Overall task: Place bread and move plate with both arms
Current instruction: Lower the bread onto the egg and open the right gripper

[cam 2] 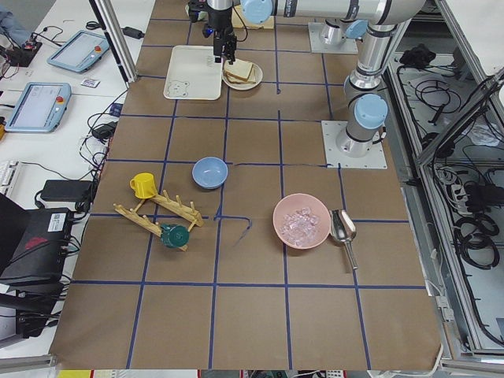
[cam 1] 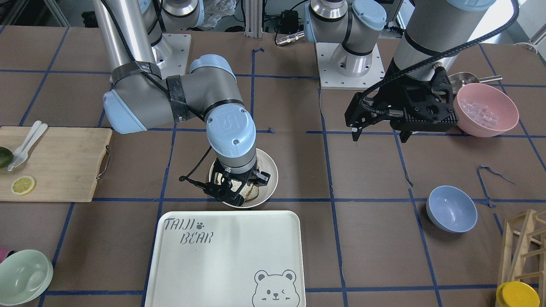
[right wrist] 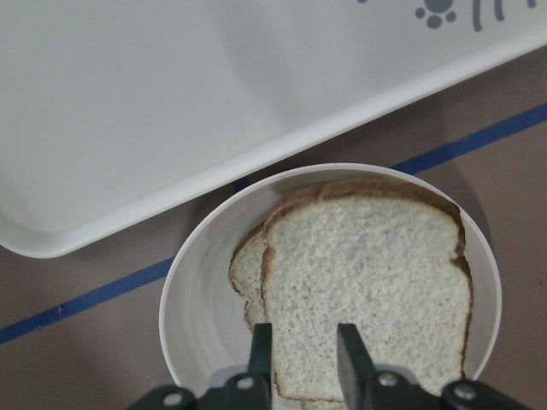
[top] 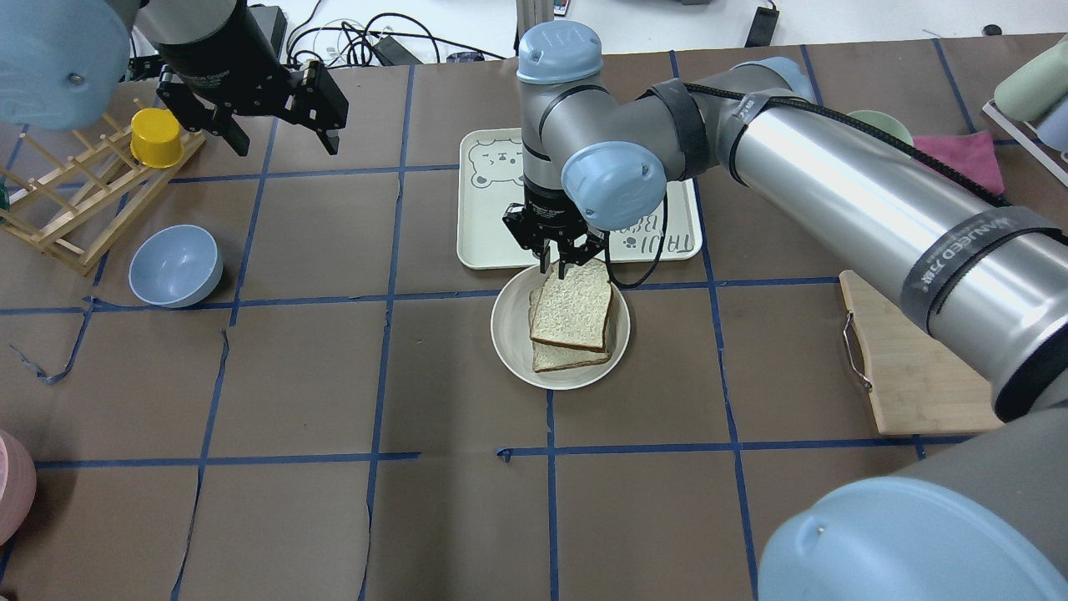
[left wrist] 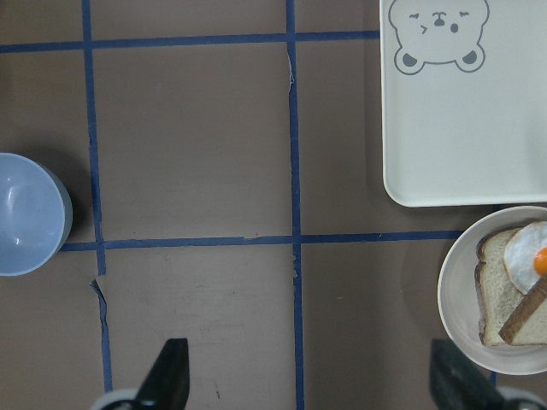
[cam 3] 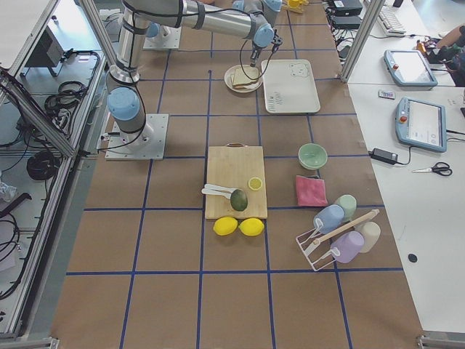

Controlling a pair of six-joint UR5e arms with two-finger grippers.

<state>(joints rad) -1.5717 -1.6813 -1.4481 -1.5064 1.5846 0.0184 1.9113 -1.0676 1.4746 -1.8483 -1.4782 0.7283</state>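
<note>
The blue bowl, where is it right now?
In the overhead view, the blue bowl sits at the table's left, beside the wooden rack, below the left pincer.

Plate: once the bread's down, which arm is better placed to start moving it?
Probably right. The right claw is at the plate rim, over the bread. The left claw hangs open far away, near the yellow cup.

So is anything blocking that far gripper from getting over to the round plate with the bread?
Nothing visible does. The left gripper hovers open over bare brown table; the small blue bowl sits off to the side, not between it and the round cream plate.
</note>
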